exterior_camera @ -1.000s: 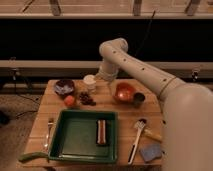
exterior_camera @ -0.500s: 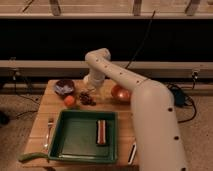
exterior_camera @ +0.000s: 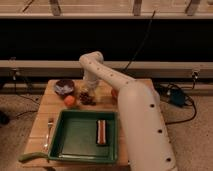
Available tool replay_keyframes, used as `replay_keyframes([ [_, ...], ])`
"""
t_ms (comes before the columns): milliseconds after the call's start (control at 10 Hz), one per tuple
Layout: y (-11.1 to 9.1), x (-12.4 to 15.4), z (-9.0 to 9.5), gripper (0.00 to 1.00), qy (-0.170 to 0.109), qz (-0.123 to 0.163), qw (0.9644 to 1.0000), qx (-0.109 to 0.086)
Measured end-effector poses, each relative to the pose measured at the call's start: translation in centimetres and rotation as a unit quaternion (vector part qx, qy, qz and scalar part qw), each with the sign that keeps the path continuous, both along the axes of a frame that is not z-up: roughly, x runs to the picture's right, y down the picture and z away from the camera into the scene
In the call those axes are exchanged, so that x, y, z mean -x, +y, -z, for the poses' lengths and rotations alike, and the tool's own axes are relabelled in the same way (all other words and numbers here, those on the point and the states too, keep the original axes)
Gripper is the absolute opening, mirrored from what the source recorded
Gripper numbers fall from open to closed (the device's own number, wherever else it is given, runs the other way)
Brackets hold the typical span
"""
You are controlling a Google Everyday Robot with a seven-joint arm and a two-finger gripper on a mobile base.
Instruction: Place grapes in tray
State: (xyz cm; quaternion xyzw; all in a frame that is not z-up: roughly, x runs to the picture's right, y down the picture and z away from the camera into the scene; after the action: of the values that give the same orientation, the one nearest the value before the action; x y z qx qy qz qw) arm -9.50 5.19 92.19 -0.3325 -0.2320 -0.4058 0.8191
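The grapes [exterior_camera: 87, 97] are a small dark reddish-purple bunch on the wooden table, just behind the tray's far rim and right of the orange fruit [exterior_camera: 69, 100]. The dark-green tray [exterior_camera: 75, 137] lies at the table's front and holds a brown bar-shaped item [exterior_camera: 101, 131]. My gripper [exterior_camera: 89, 88] hangs at the end of the white arm directly over the grapes, very close to them.
A dark purple bowl [exterior_camera: 64, 86] stands at the back left. A fork [exterior_camera: 49, 131] lies left of the tray and a green utensil [exterior_camera: 32, 156] at the front left corner. My white arm [exterior_camera: 137, 120] covers the table's right side, hiding the orange bowl.
The arm has swung further left and come nearer the camera, and the gripper has dropped down over the grapes. The objects on the table have not moved.
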Motion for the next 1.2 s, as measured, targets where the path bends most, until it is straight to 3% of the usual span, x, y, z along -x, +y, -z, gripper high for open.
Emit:
replay_keyframes([
  [500, 2.5, 1.6, -0.8, 0.80, 0.013, -0.002, 0.9997, 0.021],
  [800, 3.5, 1.9, -1.2, 0.78, 0.010, -0.014, 0.9998, 0.010],
  [1200, 3.6, 1.9, -1.3, 0.42, -0.010, 0.001, 0.9995, -0.031],
])
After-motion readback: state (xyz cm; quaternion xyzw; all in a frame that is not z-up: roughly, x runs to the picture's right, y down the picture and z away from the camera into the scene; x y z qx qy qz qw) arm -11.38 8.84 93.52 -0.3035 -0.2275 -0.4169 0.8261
